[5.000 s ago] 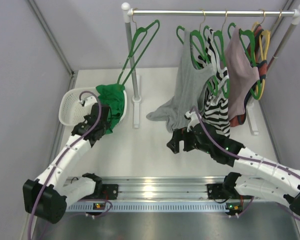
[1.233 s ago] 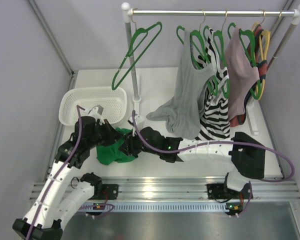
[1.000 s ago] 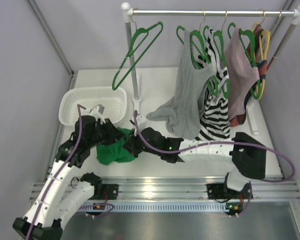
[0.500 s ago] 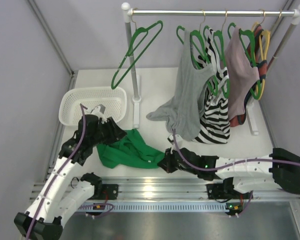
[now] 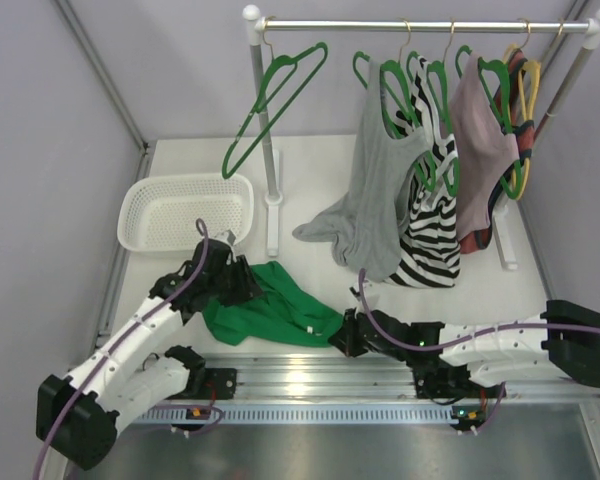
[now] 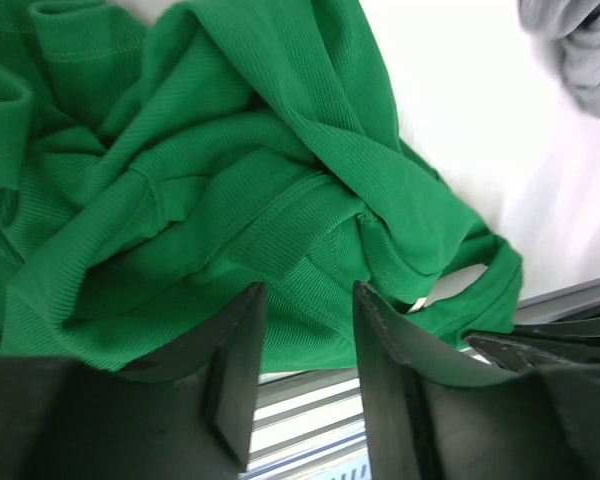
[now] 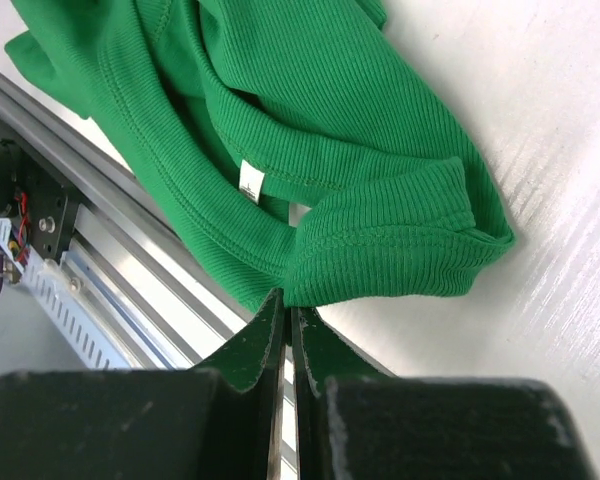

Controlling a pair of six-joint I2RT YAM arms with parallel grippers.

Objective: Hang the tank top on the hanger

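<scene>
The right gripper's [image 7: 285, 303] jaws are pressed together, pinching a ribbed hem fold of the tank top [image 7: 310, 150] at their very tips. The left gripper's [image 6: 308, 300] jaws stand moderately apart above the rumpled green cloth [image 6: 230, 180]; fabric shows in the gap between them, and nothing is clamped.

Seen from above, the right gripper [image 5: 342, 335] lies at the right end of the garment. Its arm is stretched low and nearly flat along the near edge of the table [image 5: 310, 180], with the elbow far out to the right. The left gripper [image 5: 242, 285] sits at the garment's left end, and its arm rises from the base and reaches forward and inward, wrist tipped down.

The tank top [image 5: 275, 310] lies spread and creased on the table between the two grippers, just behind the aluminium base rail [image 5: 300, 375]. The hanger [image 5: 231, 163] hangs bare and tilted at the left end of the clothes rail [image 5: 420, 24], well apart from the garment.

The white basket [image 5: 140, 215] stands behind the left arm, its perforated floor showing all over. Further right the clothes rail carries a grey tank top [image 5: 370, 200], a striped top [image 5: 430, 235], a mauve garment [image 5: 480, 140] and a yellow hanger [image 5: 529, 85]
</scene>
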